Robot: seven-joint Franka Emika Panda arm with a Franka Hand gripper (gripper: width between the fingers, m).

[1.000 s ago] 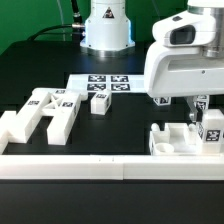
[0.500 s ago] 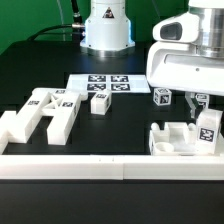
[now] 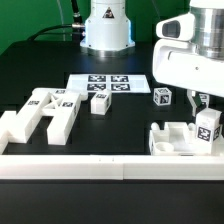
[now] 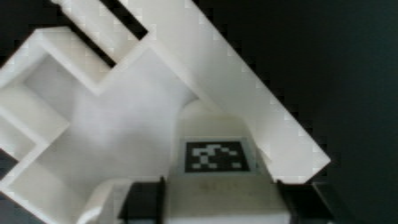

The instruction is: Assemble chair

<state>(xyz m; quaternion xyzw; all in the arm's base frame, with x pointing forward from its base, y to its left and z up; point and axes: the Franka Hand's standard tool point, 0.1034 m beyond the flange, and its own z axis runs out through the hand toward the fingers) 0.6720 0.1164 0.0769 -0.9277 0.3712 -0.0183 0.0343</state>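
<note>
We're gripping: our gripper [image 4: 222,197] is clamped on a tagged chair piece [image 4: 178,110].
Its square tag [image 4: 217,155] sits between the fingers [image 4: 146,200]; black table [image 3: 130,125] lies open in the exterior view's middle, white rail [image 3: 80,165] nearest.

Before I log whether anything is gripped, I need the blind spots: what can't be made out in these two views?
- Exterior view: the arm's white housing covers most of the fingers; the picture's right edge cuts off the chair pieces below them.
- Wrist view: blurred, fingers cut off by the frame edge, so whether they press the tagged piece between them is unclear; its tag is visible.
</note>
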